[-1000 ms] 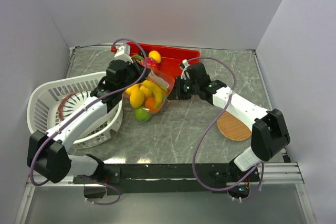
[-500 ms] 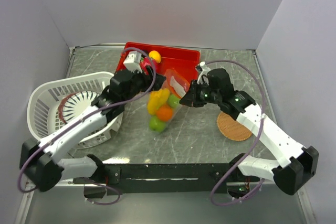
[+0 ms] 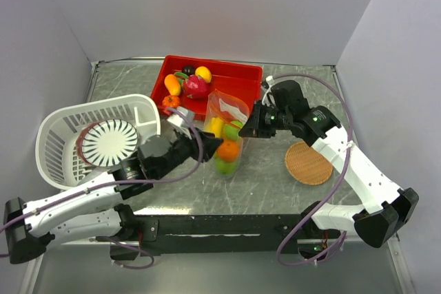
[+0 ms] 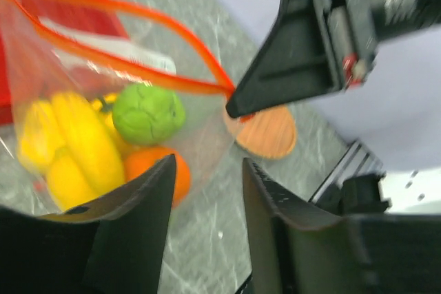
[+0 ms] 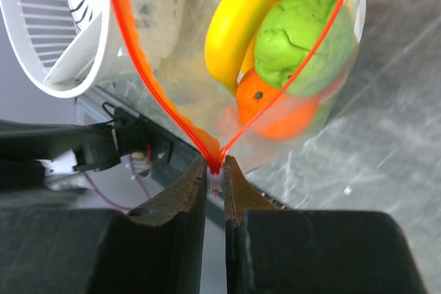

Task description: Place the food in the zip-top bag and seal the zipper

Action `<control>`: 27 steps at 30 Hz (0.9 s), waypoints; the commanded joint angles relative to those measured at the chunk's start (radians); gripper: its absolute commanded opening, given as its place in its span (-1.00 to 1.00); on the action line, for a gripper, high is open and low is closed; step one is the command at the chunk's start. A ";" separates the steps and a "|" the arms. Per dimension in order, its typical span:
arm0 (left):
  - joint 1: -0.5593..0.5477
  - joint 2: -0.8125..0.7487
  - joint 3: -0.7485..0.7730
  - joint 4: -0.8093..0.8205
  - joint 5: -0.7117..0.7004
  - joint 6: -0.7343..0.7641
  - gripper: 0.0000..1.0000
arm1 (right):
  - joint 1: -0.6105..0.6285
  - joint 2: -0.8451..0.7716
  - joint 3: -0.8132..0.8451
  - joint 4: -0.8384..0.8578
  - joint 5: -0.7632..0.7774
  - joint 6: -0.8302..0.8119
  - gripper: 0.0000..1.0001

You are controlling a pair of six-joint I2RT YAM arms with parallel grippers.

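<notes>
- At mid-table, the bag (image 3: 227, 135) stood upright with fruit (image 3: 228, 151) inside, shifted right, off the red tray (image 3: 241, 77).
- Right gripper (image 5: 215, 166) stayed pinched shut on the zipper's (image 4: 200, 86) right end.
- Left gripper (image 3: 209, 148) had released, moving nearer and slightly right, jaws half open, empty; sealing remained.

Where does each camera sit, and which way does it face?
Top external: above and behind the bases, looking down on the table; left arm, right arm, the bag between.
Left wrist: on the left arm, looking past open left fingers at the bag.
Right wrist: looking along right fingers shut on the zipper, into the bag.
All share the bag.
</notes>
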 commanded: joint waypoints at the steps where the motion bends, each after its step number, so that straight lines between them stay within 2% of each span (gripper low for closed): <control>1: -0.112 0.041 -0.016 0.073 -0.137 0.040 0.05 | 0.001 -0.003 0.030 -0.093 -0.030 0.099 -1.00; 2: -0.128 0.069 -0.007 0.080 -0.159 0.042 0.16 | 0.003 -0.003 0.026 -0.109 -0.035 0.109 -1.00; 6: -0.200 0.150 0.028 0.075 -0.254 0.043 0.15 | -0.002 0.009 0.055 -0.169 -0.012 0.135 -1.00; 9: -0.228 0.173 0.016 0.133 -0.297 0.045 0.15 | 0.001 0.026 0.111 -0.228 0.029 0.129 -1.00; 14: -0.251 0.190 -0.004 0.193 -0.357 0.074 0.30 | 0.001 0.046 0.164 -0.274 0.017 0.152 -1.00; 27: -0.297 0.296 0.018 0.331 -0.355 0.149 0.33 | 0.012 0.106 0.249 -0.349 -0.023 0.167 -1.00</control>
